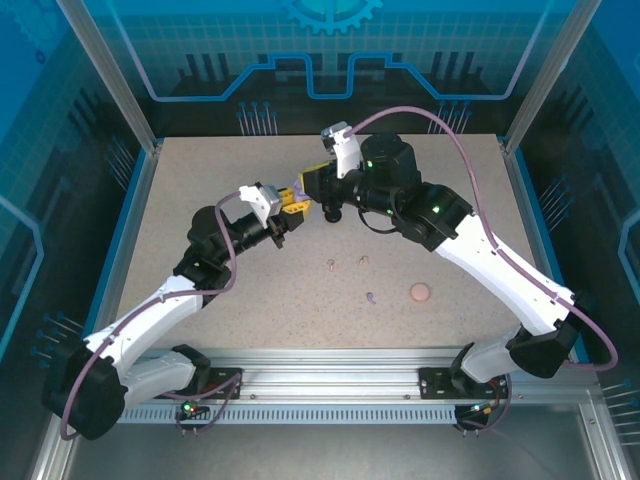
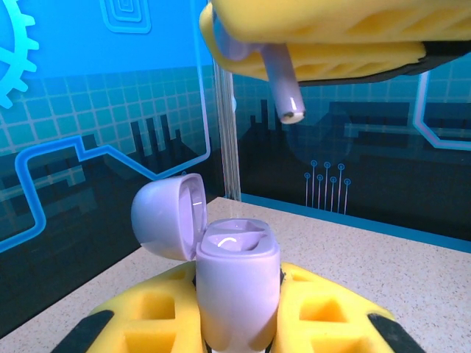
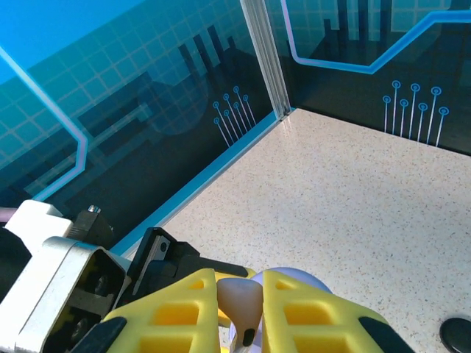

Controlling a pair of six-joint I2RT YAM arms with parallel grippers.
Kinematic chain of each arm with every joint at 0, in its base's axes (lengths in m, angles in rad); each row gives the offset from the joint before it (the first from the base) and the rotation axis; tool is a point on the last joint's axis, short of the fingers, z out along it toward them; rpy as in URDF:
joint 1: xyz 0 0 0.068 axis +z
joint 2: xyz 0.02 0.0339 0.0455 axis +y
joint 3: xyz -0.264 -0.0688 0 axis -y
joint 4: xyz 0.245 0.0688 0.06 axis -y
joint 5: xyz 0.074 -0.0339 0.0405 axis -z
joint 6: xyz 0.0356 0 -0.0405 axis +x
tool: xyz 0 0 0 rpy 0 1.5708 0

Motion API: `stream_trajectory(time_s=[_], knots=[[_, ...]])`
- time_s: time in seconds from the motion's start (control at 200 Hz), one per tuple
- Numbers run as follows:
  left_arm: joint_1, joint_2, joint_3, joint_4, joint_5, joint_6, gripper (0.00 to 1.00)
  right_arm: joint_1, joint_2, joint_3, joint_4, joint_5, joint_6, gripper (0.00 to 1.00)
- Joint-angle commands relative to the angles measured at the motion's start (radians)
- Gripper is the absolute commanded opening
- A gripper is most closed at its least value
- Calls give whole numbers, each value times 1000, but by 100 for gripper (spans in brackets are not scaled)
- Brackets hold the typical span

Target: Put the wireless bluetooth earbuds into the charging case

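My left gripper (image 2: 237,320) is shut on a lilac charging case (image 2: 237,276) and holds it upright above the table, with its lid (image 2: 163,217) swung open to the left. Directly above the case, my right gripper (image 3: 243,312) is shut on a lilac earbud (image 2: 285,92). The earbud's stem points down and hangs clear of the case's open sockets. In the top view both grippers meet mid-table, left (image 1: 291,200) and right (image 1: 322,186). Three loose earbuds lie on the table: one (image 1: 330,265), another (image 1: 363,261) and a lilac one (image 1: 370,297).
A round pinkish case (image 1: 420,292) lies on the table right of the loose earbuds. A dark object (image 3: 458,332) sits at the lower right edge of the right wrist view. Blue and black patterned walls with metal posts (image 1: 130,120) ring the speckled table (image 1: 200,170).
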Motion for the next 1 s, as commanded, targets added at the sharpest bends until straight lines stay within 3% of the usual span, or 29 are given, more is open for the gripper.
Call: stream_trajectory(time_s=[0.0,0.995], knots=[[-7,-32,28,25,27,11,0,-7,6,1,50,19,-9,17],[-9,-37,43,25,19,7,0,-4,8,-100,62,-3,-3,16]])
